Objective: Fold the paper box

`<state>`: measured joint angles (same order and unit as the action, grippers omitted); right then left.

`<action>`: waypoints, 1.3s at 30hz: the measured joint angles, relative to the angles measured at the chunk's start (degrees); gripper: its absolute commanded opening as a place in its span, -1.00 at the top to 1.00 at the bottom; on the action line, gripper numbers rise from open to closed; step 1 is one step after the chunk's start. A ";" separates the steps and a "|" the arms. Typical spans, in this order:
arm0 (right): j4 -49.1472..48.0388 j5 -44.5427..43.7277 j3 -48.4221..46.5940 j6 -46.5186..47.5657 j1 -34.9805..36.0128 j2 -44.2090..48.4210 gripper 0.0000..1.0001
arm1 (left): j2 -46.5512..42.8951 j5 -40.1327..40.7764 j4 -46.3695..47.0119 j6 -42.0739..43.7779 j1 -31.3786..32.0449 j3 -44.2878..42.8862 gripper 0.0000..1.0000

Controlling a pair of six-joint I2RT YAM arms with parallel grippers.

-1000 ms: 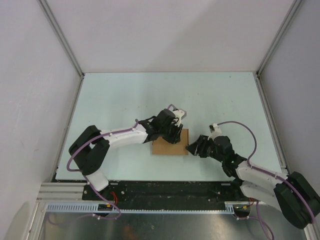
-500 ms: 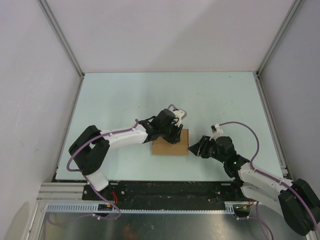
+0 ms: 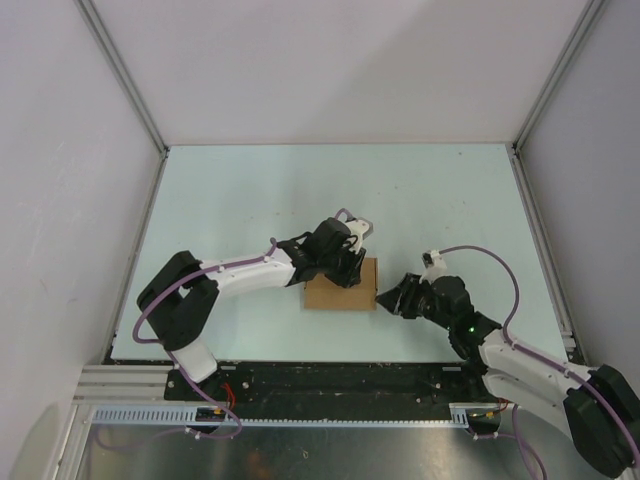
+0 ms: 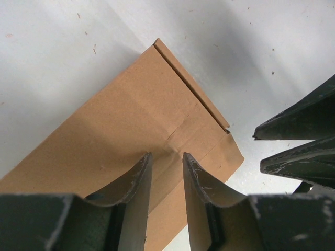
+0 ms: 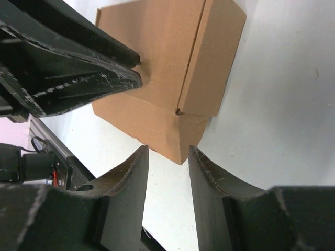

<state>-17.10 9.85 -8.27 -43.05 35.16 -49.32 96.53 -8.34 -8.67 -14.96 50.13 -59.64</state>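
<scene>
One brown paper box [image 3: 340,291] lies flat on the table [image 3: 300,190], with two grippers working it. The left gripper [image 3: 345,272] is down on the box's top. Its jaws stand a narrow gap apart with nothing between them, and the tips seem to touch the cardboard, though that's hard to confirm. The right gripper [image 5: 167,149] sits at the box's right edge, jaws parted, with a corner of the box just ahead of the gap.

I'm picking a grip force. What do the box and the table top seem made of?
The box: thin brown cardboard, matte, unprinted; creases and a layered flap edge show. The table top: smooth, pale, lightly specked; perhaps laminate or painted board, unclear.
</scene>
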 measured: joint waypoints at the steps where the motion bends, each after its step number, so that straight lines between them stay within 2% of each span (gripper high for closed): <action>1: 0.22 -0.22 0.00 -0.07 0.02 0.70 0.17 | -0.11 0.02 -0.09 0.02 0.00 0.00 0.27; 7: 3.58 -2.32 0.02 -0.98 0.02 7.80 0.11 | -2.01 0.90 -3.21 0.79 -0.46 -0.92 0.12; 11: 5.62 -3.21 0.02 -1.66 0.00 10.93 0.10 | -2.95 1.99 -3.93 1.49 -2.19 -3.45 0.10; 19: 6.97 -2.80 0.02 -2.45 0.46 10.69 0.09 | -0.11 4.20 -4.33 2.64 -7.96 -10.43 0.12; 26: 7.15 -2.47 0.02 -3.48 3.17 11.47 0.07 | 5.38 5.27 -4.33 5.03 -8.20 -13.14 0.15; 30: 8.24 -2.62 0.02 -3.78 4.35 13.05 0.06 | 7.67 6.29 -4.72 6.21 -8.20 -13.14 0.08; 39: 8.20 -2.01 0.02 -3.74 5.77 11.39 -0.09 | 10.03 6.58 -4.83 6.62 -8.20 -13.14 0.05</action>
<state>-8.91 7.84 -8.25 -46.78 40.93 -37.93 106.56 -1.76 -13.50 -8.34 41.93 -72.77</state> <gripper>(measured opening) 0.527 0.461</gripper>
